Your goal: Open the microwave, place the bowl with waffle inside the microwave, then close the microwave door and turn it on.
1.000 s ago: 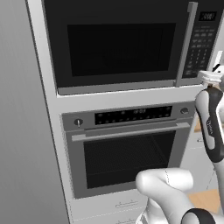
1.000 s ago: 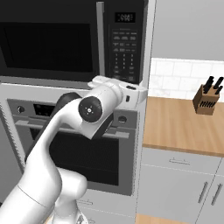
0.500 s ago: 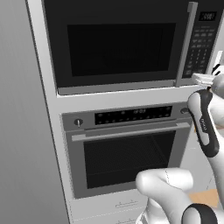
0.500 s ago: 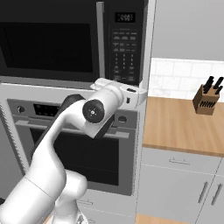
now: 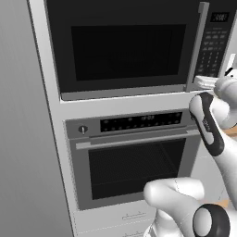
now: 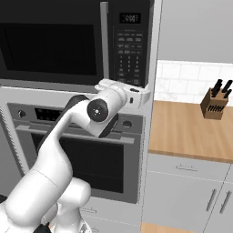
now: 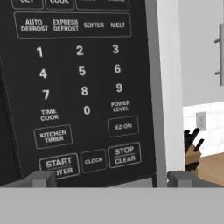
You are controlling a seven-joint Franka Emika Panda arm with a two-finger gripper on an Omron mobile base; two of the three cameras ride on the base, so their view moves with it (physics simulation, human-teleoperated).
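The microwave [image 5: 125, 46] is built in above the oven, and the microwave door [image 6: 50, 45] is shut, with its vertical grey handle [image 5: 196, 46] beside the keypad [image 6: 129, 50]. My gripper [image 7: 111, 178] is open and holds nothing. It faces the bottom of the keypad [image 7: 83, 87] at close range, with its fingertips [image 7: 41, 177] just below the START and STOP/CLEAR buttons. My white hand [image 6: 123, 91] hangs at the microwave's lower right corner. The bowl with waffle is out of view.
An oven [image 5: 134, 162] with a horizontal bar handle sits under the microwave. To the right a wooden counter [image 6: 191, 127] carries a knife block [image 6: 216, 102], with grey cabinets below it. A tall grey panel [image 5: 23, 139] stands on the left.
My hand has slid a little left, closer to the microwave's lower right corner and keypad. The jaws have stayed open and the door has stayed shut.
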